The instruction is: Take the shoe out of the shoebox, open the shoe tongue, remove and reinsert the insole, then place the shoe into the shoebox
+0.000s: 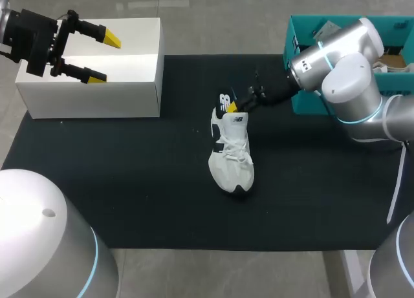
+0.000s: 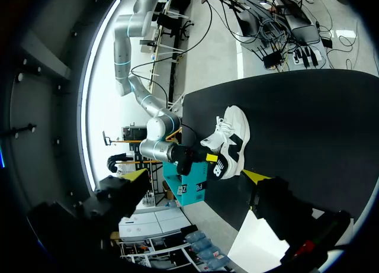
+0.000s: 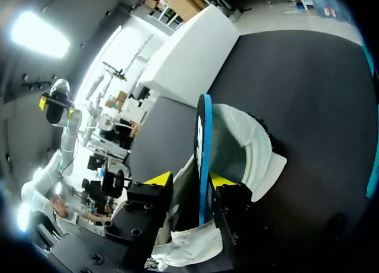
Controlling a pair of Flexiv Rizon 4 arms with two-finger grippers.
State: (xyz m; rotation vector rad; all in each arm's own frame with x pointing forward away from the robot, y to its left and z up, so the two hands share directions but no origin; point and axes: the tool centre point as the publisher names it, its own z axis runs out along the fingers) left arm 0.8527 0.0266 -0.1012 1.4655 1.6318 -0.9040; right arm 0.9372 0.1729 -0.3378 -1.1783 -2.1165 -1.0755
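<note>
Black mat covers most of the table. White box sits at its far left corner and teal shoebox at far right, part hidden behind the R arm. L gripper hangs over the white box, fingers spread wide w/ nothing between them. White shoe lies on the mat approx. mid-table, between the two boxes and apart from both (so outside the shoebox), toe toward the near edge, heel toward the far side. R gripper is at the heel, fingers drawn in close and pinching the dark insole, which stands on edge, partly out of the heel opening.
</note>
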